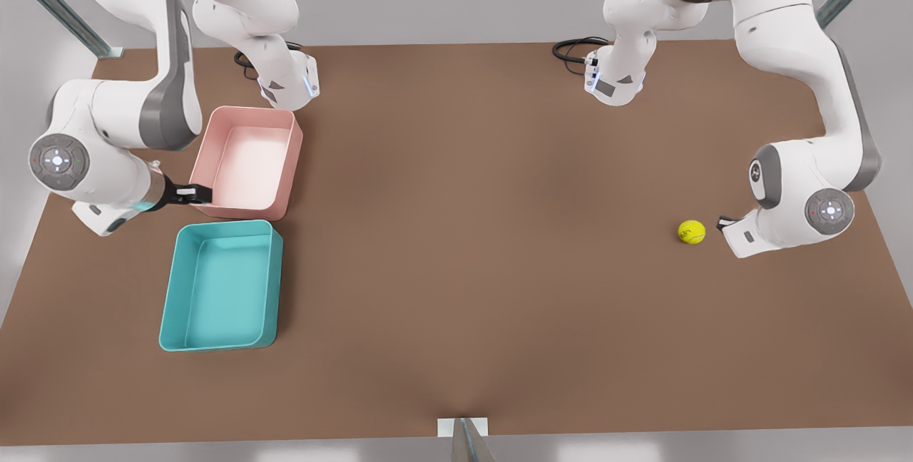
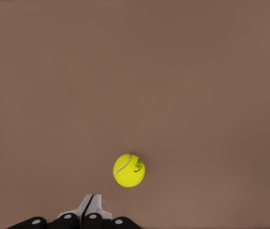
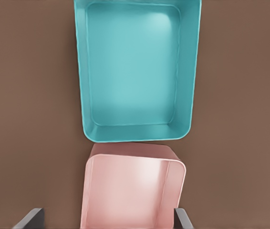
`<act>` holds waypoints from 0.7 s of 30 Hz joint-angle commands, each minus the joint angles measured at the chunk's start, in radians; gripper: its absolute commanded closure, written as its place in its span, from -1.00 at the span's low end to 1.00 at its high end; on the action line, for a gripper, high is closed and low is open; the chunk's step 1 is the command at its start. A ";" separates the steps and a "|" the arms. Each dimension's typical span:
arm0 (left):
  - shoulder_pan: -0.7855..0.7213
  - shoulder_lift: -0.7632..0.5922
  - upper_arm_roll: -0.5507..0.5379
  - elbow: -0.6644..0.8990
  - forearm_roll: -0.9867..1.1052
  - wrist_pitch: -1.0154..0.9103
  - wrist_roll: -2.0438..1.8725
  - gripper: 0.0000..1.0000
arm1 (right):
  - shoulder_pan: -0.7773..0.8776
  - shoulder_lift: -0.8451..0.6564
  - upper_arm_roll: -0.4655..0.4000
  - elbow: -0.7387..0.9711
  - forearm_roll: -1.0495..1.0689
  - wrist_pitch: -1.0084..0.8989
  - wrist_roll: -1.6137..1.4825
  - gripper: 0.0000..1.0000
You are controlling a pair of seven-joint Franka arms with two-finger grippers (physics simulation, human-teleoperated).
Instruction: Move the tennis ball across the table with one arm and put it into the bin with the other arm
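Brown matte surface (image 1: 456, 234) stretches under two white Franka arms, and we read the scene from the front view's left. There the right pincer (image 1: 202, 194) hangs over the near edge of a pink tray (image 1: 246, 162), its fingers (image 3: 30, 217) spread wide apart on either side of that tray in its own wrist view, gripping nothing. Just beside the pink tray, on the side nearer the front camera, lies the teal bin (image 1: 221, 285), with only a narrow strip of surface between the two rims; we see nothing inside either one.

Across a broad bare stretch of surface, toward the front view's right, we find the tennis ball (image 1: 691, 232), yellow-green with a small dark marking, resting on the surface well apart from the bin. Just beside it, farther to the front view's right, the left pincer (image 1: 724, 222) hovers well above the surface, not touching the ball. In the left wrist view the ball (image 2: 129, 170) sits just ahead of the left pincer (image 2: 91, 206), whose fingers are drawn together and empty.
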 commanded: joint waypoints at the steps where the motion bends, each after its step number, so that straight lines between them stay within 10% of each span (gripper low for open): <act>1: 0.036 0.030 0.000 -0.009 0.016 0.248 1.574 0.57 | 0.001 -0.002 0.001 -0.003 0.000 -0.005 -0.011 -1.00; 21: 0.111 0.050 0.035 -0.408 0.110 0.524 1.430 0.57 | 0.003 0.004 0.003 -0.003 0.010 -0.037 -0.018 -1.00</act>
